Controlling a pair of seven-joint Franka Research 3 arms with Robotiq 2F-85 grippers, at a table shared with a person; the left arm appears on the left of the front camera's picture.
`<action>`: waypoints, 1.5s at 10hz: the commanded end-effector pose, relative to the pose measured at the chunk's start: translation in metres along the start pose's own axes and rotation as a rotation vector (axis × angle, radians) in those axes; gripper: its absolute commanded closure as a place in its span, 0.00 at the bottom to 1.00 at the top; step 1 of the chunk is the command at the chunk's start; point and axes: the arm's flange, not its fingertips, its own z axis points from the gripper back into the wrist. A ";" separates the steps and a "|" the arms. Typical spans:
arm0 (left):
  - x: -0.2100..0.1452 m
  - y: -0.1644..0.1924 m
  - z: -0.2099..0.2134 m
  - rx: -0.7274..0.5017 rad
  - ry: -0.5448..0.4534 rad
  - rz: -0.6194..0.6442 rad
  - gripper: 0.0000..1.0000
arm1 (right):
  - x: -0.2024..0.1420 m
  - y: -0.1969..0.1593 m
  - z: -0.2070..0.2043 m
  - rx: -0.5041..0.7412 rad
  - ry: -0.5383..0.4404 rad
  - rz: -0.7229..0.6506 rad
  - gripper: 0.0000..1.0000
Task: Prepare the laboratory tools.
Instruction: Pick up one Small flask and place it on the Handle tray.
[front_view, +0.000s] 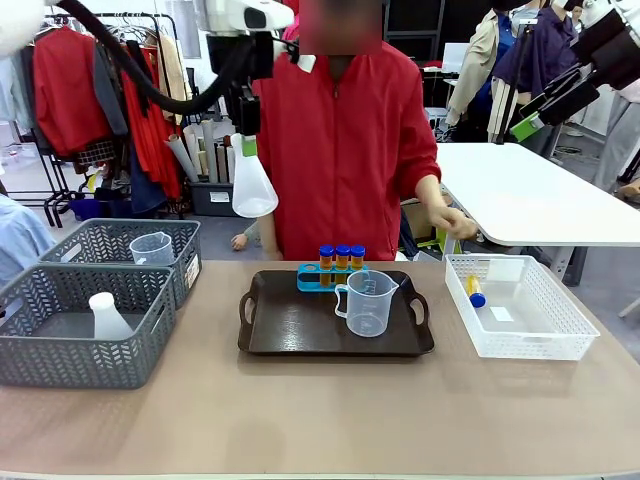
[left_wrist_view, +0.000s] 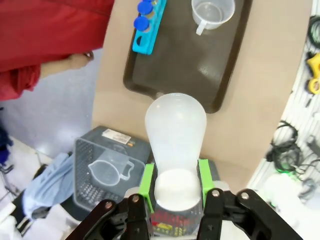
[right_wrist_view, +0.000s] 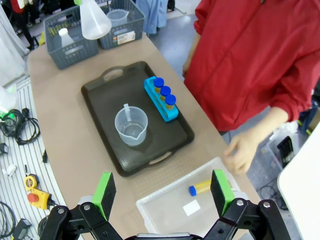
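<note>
The translucent, cone-shaped flask hangs wide end down in the upper left-centre of the frame. Its neck is clenched in the left gripper, with open air all round. Below, the dark glossy tray has bare room left of the clear beaker. Three blue-capped tubes stand along its far edge. The right gripper hangs spread wide above the white basket.
</note>
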 end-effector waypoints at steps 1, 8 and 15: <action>0.029 0.006 -0.002 0.030 0.052 -0.098 1.00 | 0.001 0.000 0.001 0.008 -0.009 0.002 0.00; 0.083 -0.008 -0.081 -0.071 0.095 -0.245 1.00 | 0.001 0.000 0.001 0.008 -0.009 0.002 0.00; 0.077 -0.010 -0.099 -0.097 0.068 -0.225 1.00 | 0.001 0.000 0.001 0.008 -0.009 0.002 0.00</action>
